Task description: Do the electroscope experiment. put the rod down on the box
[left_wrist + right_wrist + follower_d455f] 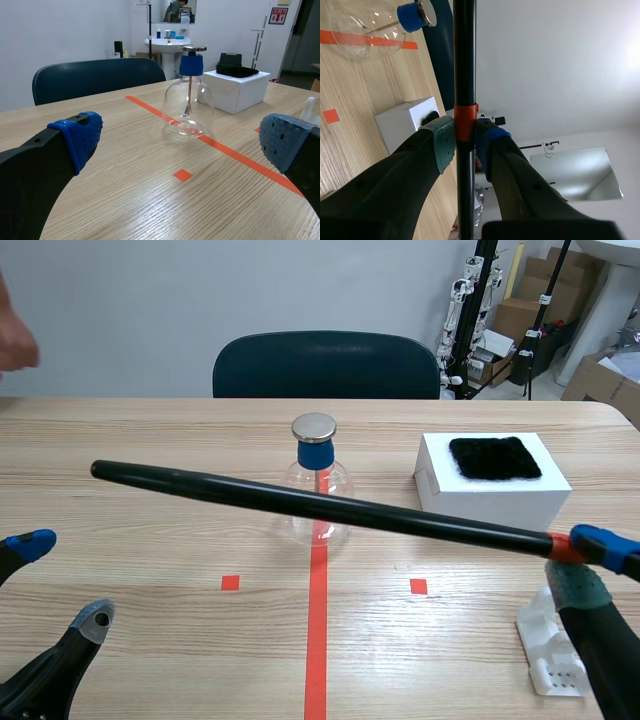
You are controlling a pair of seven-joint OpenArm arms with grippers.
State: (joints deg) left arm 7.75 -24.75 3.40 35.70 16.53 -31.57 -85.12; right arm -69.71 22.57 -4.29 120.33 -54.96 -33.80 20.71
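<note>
Scene view first: right gripper [585,562] is clamped on the rod [320,502] at its orange band. The rod's long axis runs off across the table [150,640], passing in front of the flask [318,490]. The box [490,495] sits just beyond that gripper, a black cloth [495,457] on its top. So the right arm is the nearer one. Left gripper [62,580] hangs low and well apart from the box. A small white stand [550,645] lies under the right gripper, so I'd say room is tight there.

Left wrist view: pads [80,137] wide apart, nothing between them, flask ahead.

Right wrist view: both pads pinch the orange band, box just beside the fingers. A swing of the rod over the box top looks needed.
</note>
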